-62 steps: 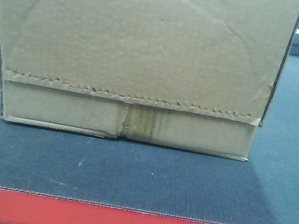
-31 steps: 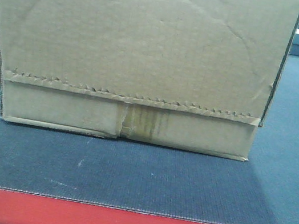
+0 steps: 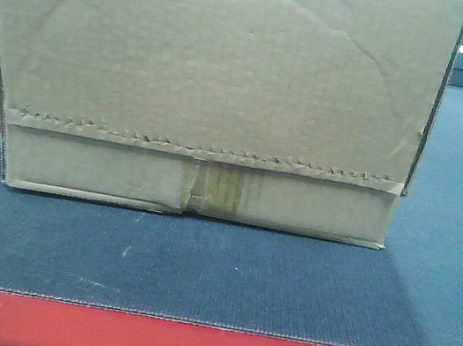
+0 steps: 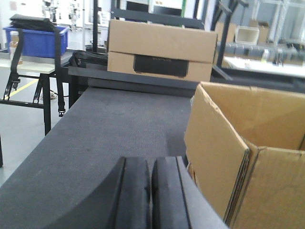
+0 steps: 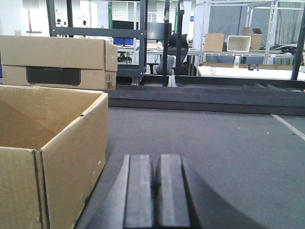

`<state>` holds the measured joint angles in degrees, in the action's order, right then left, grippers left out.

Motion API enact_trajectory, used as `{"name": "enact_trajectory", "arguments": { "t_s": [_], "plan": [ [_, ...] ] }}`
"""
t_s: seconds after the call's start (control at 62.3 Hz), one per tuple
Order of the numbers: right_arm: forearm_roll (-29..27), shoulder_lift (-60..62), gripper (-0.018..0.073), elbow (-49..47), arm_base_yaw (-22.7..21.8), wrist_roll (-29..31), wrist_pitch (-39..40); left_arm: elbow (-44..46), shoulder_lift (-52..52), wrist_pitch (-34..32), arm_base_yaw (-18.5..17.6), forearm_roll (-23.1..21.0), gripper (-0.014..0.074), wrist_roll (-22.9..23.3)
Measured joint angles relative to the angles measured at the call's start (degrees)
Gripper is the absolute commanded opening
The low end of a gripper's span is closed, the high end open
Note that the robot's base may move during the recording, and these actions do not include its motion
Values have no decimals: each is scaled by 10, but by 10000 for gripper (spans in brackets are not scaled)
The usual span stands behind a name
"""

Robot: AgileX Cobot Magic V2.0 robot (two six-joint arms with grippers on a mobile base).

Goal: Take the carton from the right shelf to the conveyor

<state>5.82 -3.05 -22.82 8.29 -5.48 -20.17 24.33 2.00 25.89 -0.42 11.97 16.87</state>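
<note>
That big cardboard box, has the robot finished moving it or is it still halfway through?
It looks nearly done. The carton sits flat on the conveyor, behind its red front edge. Nothing is in hand: the left gripper and right gripper are both shut and empty, one on each side of the open-topped box. Little seems left beyond drawing the arms away.

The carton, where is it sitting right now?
In the front view the carton rests on the conveyor, just behind its red edge; the wrist views show it between the left gripper and right gripper.

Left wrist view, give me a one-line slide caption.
Closed black gripper fingers hover over the dark grey conveyor belt, beside the open brown cardboard carton.
</note>
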Motion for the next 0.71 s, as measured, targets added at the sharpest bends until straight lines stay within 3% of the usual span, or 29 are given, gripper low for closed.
{"name": "enact_trajectory", "arguments": {
  "t_s": [0.177, 0.369, 0.707],
  "plan": [
    [0, 0, -68, 0, 0, 0, 0, -107, -17, -76, 60, -74, 13, -76],
    [0, 0, -68, 0, 0, 0, 0, -235, -17, -207, 66, -94, 13, -105],
    [0, 0, -68, 0, 0, 0, 0, -244, -17, -207, 66, -96, 13, -109]
  ]
}}
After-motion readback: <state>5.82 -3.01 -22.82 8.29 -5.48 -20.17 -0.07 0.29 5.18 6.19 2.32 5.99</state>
